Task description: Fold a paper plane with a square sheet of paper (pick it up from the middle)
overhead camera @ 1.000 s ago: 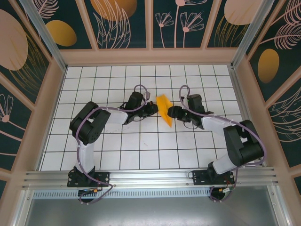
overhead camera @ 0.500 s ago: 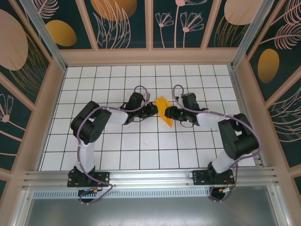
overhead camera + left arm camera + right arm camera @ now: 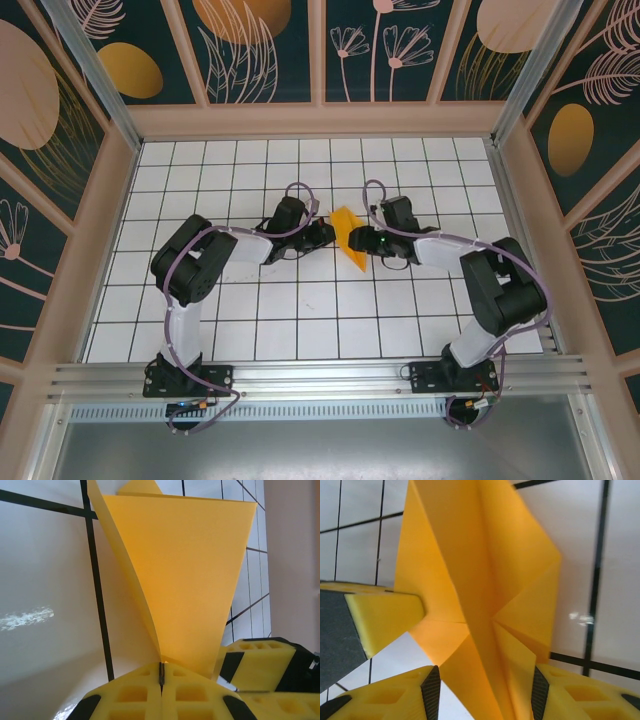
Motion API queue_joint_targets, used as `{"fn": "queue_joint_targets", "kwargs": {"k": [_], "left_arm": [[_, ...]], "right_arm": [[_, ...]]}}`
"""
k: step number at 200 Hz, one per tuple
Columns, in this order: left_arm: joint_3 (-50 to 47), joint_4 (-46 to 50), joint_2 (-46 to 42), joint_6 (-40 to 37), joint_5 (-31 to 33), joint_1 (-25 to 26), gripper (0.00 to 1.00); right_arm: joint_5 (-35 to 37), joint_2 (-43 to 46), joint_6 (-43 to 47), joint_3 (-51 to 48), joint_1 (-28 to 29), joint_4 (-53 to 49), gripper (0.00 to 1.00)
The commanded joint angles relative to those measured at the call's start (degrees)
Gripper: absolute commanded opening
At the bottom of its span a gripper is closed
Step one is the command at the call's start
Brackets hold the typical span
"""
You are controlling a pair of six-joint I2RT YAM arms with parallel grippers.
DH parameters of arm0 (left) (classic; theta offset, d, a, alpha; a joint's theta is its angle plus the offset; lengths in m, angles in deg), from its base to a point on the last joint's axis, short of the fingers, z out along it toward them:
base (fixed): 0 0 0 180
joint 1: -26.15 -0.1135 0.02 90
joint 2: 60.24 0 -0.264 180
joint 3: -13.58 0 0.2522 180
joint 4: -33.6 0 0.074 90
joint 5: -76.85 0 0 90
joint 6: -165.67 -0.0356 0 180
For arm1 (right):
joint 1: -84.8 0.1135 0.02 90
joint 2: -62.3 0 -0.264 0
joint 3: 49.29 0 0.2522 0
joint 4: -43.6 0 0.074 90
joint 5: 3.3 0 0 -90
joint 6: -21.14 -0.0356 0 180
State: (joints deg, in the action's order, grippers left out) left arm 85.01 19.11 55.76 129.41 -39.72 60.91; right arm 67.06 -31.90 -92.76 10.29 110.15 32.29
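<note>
Now your left gripper (image 3: 161, 677) is clamped shut on the folded square sheet of paper (image 3: 348, 232) at mid-table. The sheet sits just left of your right gripper (image 3: 485, 676), whose half-parted jaws straddle its crease. Its long axis runs near to far.

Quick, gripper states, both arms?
Left gripper: closed, pinching the folded orange-yellow paper sheet.
Right gripper: open, jaws straddling the same sheet, not clamped.
</note>
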Motion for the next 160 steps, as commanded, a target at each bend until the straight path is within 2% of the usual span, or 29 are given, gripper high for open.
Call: {"fn": "queue_joint_targets", "kwargs": {"k": [1, 33, 81, 128, 160], "left_arm": [[1.04, 0.20, 0.98, 0.17, -0.58, -0.38, 0.00], [0.98, 0.36, 0.96, 0.09, -0.54, -0.38, 0.00], [1.04, 0.47, 1.02, 0.05, -0.51, -0.39, 0.00], [1.14, 0.79, 1.01, -0.12, -0.70, -0.35, 0.00], [1.04, 1.97, 0.34, -0.39, 0.19, -0.34, 0.03]], "right_arm": [[-2.63, -1.58, 2.25, 2.38, 1.10, -1.84, 0.51], [-2.22, -1.89, 2.93, 2.72, 1.73, -2.13, 0.51], [3.05, -3.51, 4.56, 4.56, 3.02, -5.29, 0.48], [8.02, -5.99, 6.04, 7.37, 4.51, -8.51, 0.37], [11.67, -7.33, 5.73, 8.95, 5.06, -9.92, 0.26]]}}
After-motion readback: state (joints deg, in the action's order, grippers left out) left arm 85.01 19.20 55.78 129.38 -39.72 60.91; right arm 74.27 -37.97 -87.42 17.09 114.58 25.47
